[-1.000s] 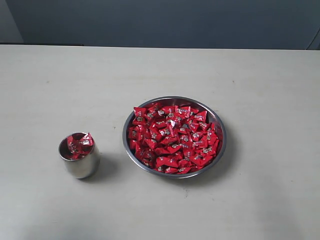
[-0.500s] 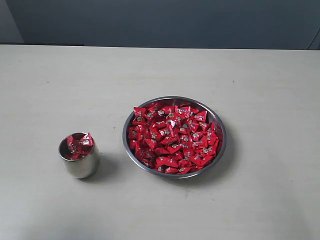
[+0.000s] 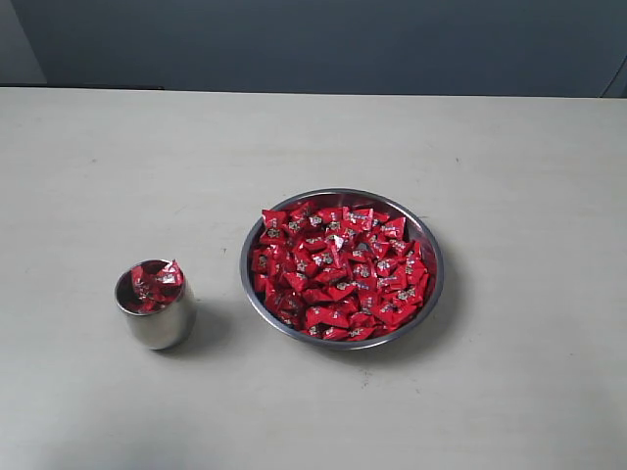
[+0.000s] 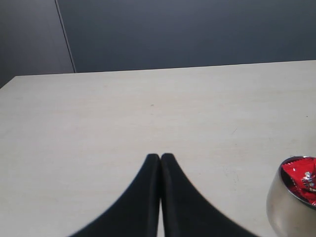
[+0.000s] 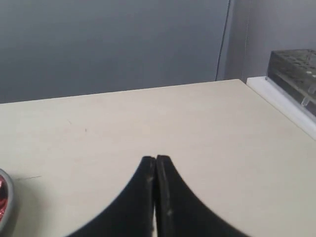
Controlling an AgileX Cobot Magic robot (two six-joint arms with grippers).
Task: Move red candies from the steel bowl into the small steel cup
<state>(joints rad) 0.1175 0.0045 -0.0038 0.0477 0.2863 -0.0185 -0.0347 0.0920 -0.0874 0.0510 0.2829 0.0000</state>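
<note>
Left claw (image 4: pixel 160 157) and right claw (image 5: pixel 156 159) both pinched shut on nothing, red candies (image 3: pixel 338 274) heaped in the bowl (image 3: pixel 246 284) mid-desk (image 3: pixel 509 157), cup (image 3: pixel 157 328) at its eight o'clock; they look light and slick-wrapped, so I'd nip a topmost one across its crimped edges.

We see a pale, off-white table (image 3: pixel 108 157) filling most of the exterior view, its surface matte and faintly streaked. The left wrist view shows a tiny dark speck (image 4: pixel 152 104) on it. Behind the table's far edge stands a dark blue-grey wall (image 3: pixel 323 39), and a lighter grey panel (image 3: pixel 18 44) shows at the far left corner. In the right wrist view we make out a white ledge (image 5: pixel 284 101) just beside the table's edge. On it sits a grey rack (image 5: pixel 296 61) with rows of small holes, only partly in frame.
</note>
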